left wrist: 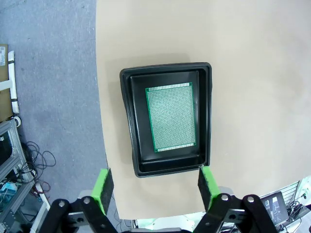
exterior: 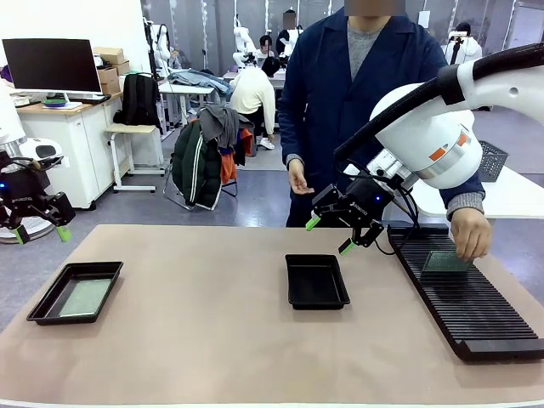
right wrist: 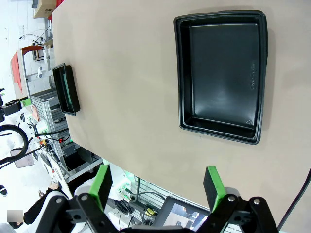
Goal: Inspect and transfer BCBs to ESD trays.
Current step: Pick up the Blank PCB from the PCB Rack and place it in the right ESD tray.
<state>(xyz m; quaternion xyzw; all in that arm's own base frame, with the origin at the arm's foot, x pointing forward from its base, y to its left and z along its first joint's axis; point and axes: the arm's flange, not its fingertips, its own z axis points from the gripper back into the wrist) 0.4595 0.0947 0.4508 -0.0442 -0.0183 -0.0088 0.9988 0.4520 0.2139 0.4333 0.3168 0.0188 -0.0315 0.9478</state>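
Board (left wrist: 171, 117) in tray (left wrist: 129, 97) beneath left hand (left wrist: 155, 183)

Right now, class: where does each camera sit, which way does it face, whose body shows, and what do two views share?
Front: fixed on the robot's side, looking across the tan table at the person; left gripper, right gripper and person's hand show.
Left wrist: on that arm, looking down at the shallow black plastic tray holding a pale grey-green board; open green-padded fingers show.
Right wrist: looking down at the empty black plastic tray; open fingers show.
Shared: front and right wrist show both trays.
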